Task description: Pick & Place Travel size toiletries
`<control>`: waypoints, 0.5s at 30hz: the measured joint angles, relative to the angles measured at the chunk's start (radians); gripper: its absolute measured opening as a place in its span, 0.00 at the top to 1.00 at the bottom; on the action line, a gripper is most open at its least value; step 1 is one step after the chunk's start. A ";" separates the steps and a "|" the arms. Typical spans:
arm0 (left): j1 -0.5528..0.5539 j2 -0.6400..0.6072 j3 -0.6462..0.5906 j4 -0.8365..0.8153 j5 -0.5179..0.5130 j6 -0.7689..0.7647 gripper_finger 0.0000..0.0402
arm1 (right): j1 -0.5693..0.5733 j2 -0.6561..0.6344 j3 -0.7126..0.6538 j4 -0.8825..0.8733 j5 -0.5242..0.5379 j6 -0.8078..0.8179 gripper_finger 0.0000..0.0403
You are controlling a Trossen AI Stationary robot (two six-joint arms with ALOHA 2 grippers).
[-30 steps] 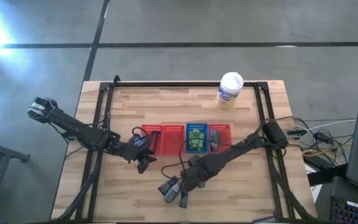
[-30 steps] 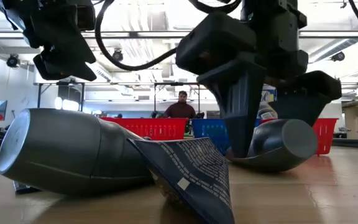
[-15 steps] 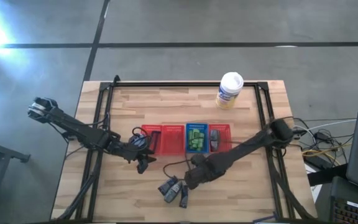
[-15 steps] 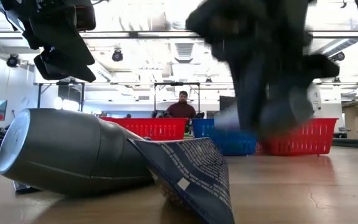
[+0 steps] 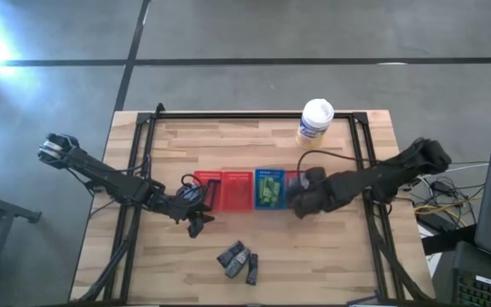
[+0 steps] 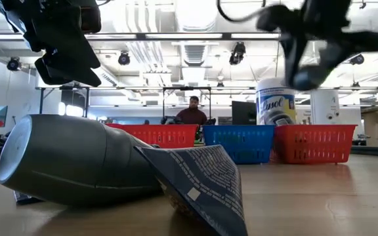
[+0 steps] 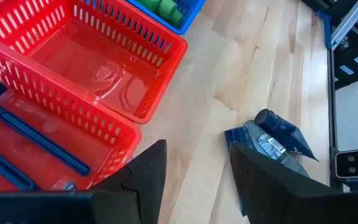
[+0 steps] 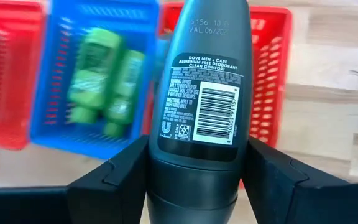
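Note:
My right gripper is shut on a dark grey oval tube with a barcode label, high over the rightmost red basket. The blue basket beside it holds green little bottles. Three more grey tubes lie flat on the table near its front edge; in the low view they show as a big tube and a flattened one. My left gripper hangs open above the table, near the leftmost red basket, nothing between its fingers. My right gripper pinches the tube between its two fingers, one on each narrow side, at the end ringed by a seam. The fingers slant steeply down from above and lie along the tube. The tube's free end points down at the baskets, lifted clear of everything.
A white tub with a yellow label stands at the far right of the table. Two red baskets stand left of the blue one; the leftmost holds thin dark sticks. A black frame borders the table. A person sits far behind.
My right gripper has taken one grey tube from the group near the front edge, lifted it off the table and carried it up and toward the far right, over the rightmost red basket, turning its wrist on the way. The other tubes have stayed put.

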 joint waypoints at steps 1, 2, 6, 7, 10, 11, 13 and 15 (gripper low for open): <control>0.000 0.000 0.000 0.000 0.000 0.000 0.55 | -0.016 -0.016 -0.038 0.029 -0.012 -0.002 0.49; 0.000 0.000 0.000 0.000 0.000 0.000 0.55 | -0.031 -0.026 -0.070 0.053 -0.026 -0.009 0.49; 0.000 0.000 0.000 0.000 0.000 -0.003 0.55 | -0.077 -0.052 -0.161 0.060 -0.056 -0.003 0.49; 0.000 0.000 0.000 0.000 0.000 -0.008 0.55 | -0.081 -0.060 -0.169 0.062 -0.057 0.001 0.48; 0.000 0.000 0.000 0.000 0.000 -0.026 0.55 | -0.081 -0.077 -0.177 0.067 -0.082 -0.015 0.44; 0.000 0.000 0.000 0.000 0.000 -0.030 0.55 | -0.082 -0.077 -0.177 0.070 -0.088 -0.017 0.42; 0.000 0.000 0.000 0.000 0.000 -0.031 0.55 | -0.083 -0.075 -0.175 0.067 -0.099 -0.019 0.37; 0.000 0.000 0.000 0.000 0.000 -0.031 0.55 | -0.083 -0.075 -0.170 0.071 -0.110 -0.033 0.33</control>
